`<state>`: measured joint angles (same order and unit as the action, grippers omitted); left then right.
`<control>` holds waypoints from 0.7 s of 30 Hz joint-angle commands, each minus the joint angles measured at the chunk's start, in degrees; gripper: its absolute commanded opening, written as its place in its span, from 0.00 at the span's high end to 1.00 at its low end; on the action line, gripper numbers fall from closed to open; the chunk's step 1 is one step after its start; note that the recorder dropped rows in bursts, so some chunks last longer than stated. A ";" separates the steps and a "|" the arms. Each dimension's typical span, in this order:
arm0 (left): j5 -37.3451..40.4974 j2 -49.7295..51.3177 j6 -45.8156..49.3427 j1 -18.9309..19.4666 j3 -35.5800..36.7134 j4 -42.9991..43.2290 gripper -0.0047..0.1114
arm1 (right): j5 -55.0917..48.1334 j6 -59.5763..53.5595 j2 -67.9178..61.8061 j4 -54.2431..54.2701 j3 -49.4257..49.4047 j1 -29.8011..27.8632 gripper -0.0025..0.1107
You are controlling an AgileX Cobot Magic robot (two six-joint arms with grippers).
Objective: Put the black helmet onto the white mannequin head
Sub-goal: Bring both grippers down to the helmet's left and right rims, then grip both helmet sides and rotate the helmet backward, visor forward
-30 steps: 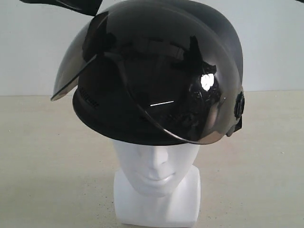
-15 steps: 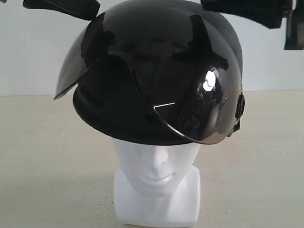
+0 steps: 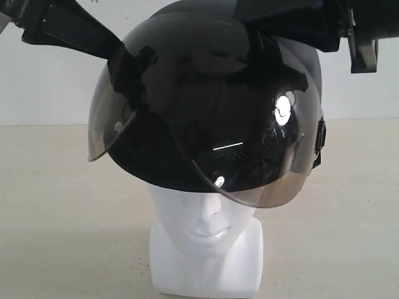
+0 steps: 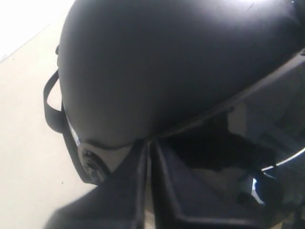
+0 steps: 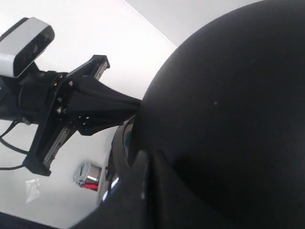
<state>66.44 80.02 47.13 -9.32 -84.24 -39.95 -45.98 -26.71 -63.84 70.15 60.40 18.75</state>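
Observation:
The black helmet (image 3: 146, 159) sits on top of the white mannequin head (image 3: 206, 218), covering it down to the brow. Its smoky visor (image 3: 262, 137) is raised and skewed across the front. My left gripper (image 4: 148, 144) is shut, its tips pressed against the shell by the visor's side pivot (image 4: 90, 164). It reaches in from the upper left in the exterior view (image 3: 115, 50). My right gripper (image 5: 145, 160) is also shut and rests against the helmet's shell (image 5: 228, 119). The mannequin's upper face is hidden.
The head's squarish base (image 3: 206, 274) stands on a beige table (image 3: 62, 218) before a white wall. The right arm's body (image 3: 355, 31) hangs over the helmet's top right. A small silver and red object (image 5: 88, 175) lies farther off.
Both arms have come down and in against the helmet. The helmet has shifted slightly to the right and the visor has swung lower across the front.

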 commanded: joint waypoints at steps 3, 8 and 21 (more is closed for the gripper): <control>3.52 0.64 2.26 -0.96 3.62 -6.90 0.92 | -3.11 2.65 -0.29 -6.58 -0.32 0.18 0.98; 3.52 0.24 1.55 -0.96 3.62 -7.45 0.92 | -4.73 4.21 -0.29 -8.92 -0.32 0.18 0.98; 3.52 -0.46 2.22 -1.21 9.34 -9.25 0.92 | -5.86 8.39 -0.29 -13.88 -0.43 1.58 0.98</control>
<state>65.32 77.83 49.08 -8.60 -77.34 -44.96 -49.95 -19.20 -63.24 63.17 60.96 19.35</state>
